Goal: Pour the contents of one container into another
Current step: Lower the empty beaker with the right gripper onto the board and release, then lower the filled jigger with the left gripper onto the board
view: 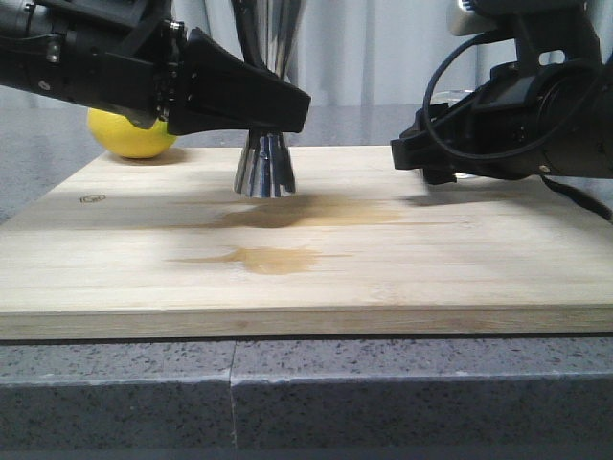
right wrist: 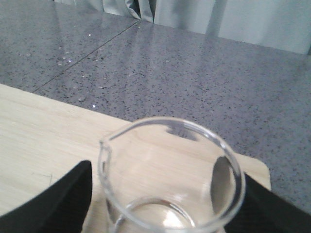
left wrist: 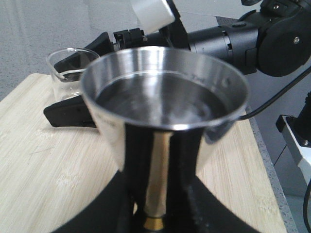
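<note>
The steel jigger [view: 265,169] is held upright just above the wooden board [view: 115,259], left of centre. My left gripper [view: 287,105] is shut on its narrow waist, just above the gold band [left wrist: 155,222]. In the left wrist view its top cup [left wrist: 165,92] holds clear liquid. The clear glass beaker [right wrist: 170,189] is upright with its lip [right wrist: 104,145] showing, and looks empty. My right gripper [right wrist: 170,208] is opening around it, black fingers [right wrist: 58,201] on both sides. The beaker [left wrist: 73,73] sits at the board's back right, mostly hidden behind my right gripper [view: 421,158] in the front view.
A yellow lemon [view: 129,134] lies at the board's back left corner, behind my left arm. Wet stains [view: 273,259] mark the board in front of the jigger. The board rests on a grey speckled counter [view: 287,402], with a curtain behind.
</note>
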`<state>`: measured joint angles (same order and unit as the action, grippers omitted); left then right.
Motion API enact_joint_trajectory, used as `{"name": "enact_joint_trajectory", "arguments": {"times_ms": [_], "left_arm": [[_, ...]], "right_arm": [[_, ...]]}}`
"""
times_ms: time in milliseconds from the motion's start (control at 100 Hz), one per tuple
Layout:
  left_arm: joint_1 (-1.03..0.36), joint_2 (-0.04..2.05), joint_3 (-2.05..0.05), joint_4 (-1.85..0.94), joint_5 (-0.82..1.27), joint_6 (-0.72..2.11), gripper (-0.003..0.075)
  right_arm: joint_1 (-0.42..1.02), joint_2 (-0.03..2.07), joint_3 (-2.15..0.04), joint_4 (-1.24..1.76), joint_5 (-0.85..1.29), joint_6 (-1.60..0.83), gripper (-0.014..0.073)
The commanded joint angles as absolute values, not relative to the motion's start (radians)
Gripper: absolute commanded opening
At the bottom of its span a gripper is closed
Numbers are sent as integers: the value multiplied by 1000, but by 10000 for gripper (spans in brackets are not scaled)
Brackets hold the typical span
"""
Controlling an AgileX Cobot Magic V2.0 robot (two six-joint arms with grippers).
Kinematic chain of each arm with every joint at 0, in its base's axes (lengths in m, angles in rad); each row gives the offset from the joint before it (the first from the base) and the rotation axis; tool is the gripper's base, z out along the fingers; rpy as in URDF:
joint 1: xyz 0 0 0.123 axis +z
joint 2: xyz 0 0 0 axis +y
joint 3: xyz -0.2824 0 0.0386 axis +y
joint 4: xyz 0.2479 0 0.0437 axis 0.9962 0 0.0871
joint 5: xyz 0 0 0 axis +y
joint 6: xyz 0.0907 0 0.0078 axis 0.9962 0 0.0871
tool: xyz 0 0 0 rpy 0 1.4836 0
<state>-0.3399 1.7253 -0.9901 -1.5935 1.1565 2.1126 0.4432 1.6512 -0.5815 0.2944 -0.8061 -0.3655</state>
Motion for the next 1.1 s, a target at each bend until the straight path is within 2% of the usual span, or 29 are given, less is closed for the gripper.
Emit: {"name": "enact_joint_trajectory", "arguments": {"times_ms": [0,550,750,1090], "left_arm": [[-337,1673,-1020,-1664,1268,2106,-19],[-337,1673,-1020,-1664,1268,2106,-19],[-326,1673,-1020,-1664,1268,2106,-19],[-260,1673,-1020,-1716,1268,2190,-19]], "right_arm": [[442,1590,-604,296,-871,-364,483],[442,1317,-604,310,-537,-364,497],[442,1138,-604,310,-410,-364,497],[442,818,-604,310,-365,-373,497]]}}
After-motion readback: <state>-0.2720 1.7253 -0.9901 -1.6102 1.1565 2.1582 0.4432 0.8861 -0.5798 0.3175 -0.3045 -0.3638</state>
